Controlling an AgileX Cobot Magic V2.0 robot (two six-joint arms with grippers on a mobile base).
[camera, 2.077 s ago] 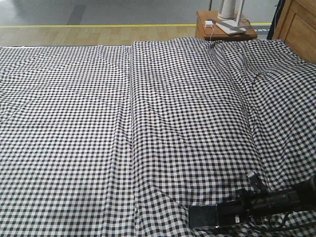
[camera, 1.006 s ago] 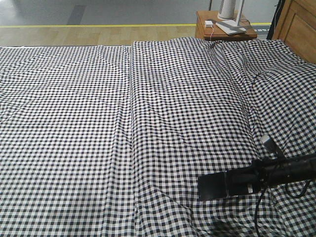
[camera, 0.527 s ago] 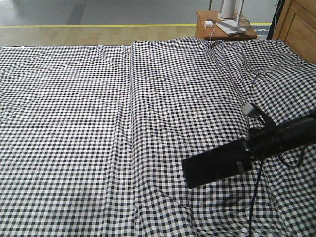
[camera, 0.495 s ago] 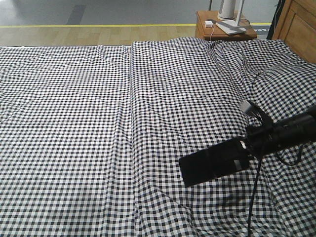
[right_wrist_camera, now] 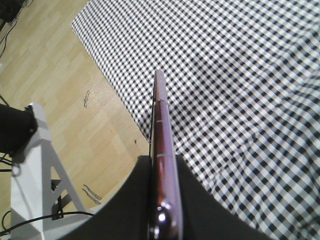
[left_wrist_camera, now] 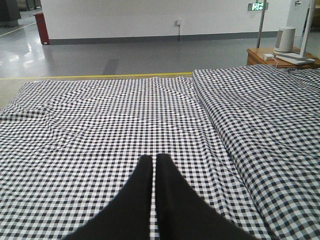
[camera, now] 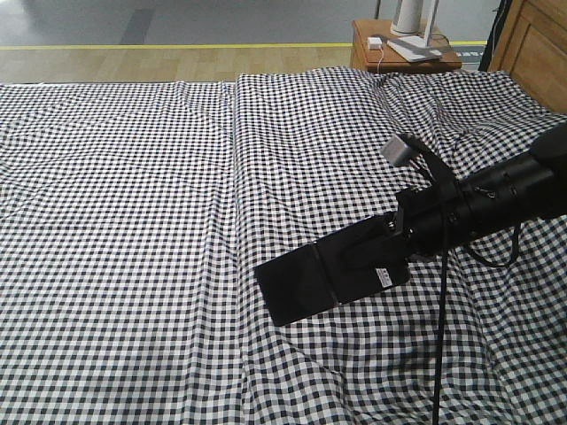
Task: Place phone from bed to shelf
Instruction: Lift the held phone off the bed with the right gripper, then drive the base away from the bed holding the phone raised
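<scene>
Over the right half of the bed (camera: 133,221), with its wrinkled checked sheet, the right gripper (camera: 383,255) held the phone (camera: 301,285) in the air, seemingly clear of the cloth. The pickup looked done to me. The carry to the shelf and the setting down were left, and I could not be sure any shelf showed. The jaws were clenched on one end of the phone, with most of its length jutting past their tips. The left gripper (left_wrist_camera: 154,172) hung with its jaws pressed together on nothing.
</scene>
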